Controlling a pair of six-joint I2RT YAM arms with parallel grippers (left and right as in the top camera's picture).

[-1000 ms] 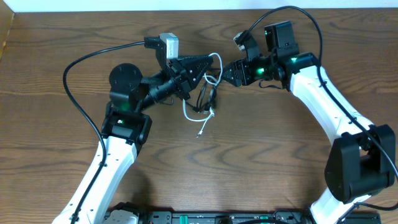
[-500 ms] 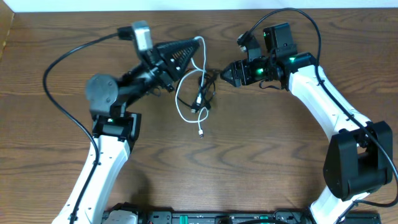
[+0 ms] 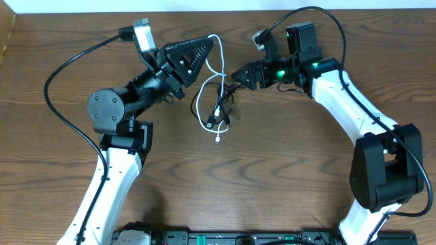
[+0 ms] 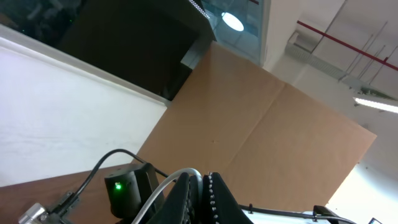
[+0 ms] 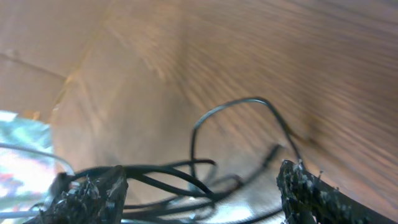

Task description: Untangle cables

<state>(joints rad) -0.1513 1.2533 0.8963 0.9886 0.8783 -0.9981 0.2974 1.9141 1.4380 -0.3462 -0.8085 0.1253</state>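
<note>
Tangle [image 3: 219, 114] is seen upper centre of overhead view, long axis top-to-bottom: white cable [image 3: 195, 105] is pinched in closed left hand [image 3: 210, 46], black cable [image 3: 225, 97] is bunched just left of right hand [image 3: 236, 75], spread wide w/ nothing gripped, thus nearer.

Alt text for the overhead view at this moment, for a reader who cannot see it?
Two robot arms meet over a wooden table: the left pincer is shut on the white cable at the top of its loop, and the right pincer stands open at the black cable. The two cables lie loosely tangled between the arms.
</note>
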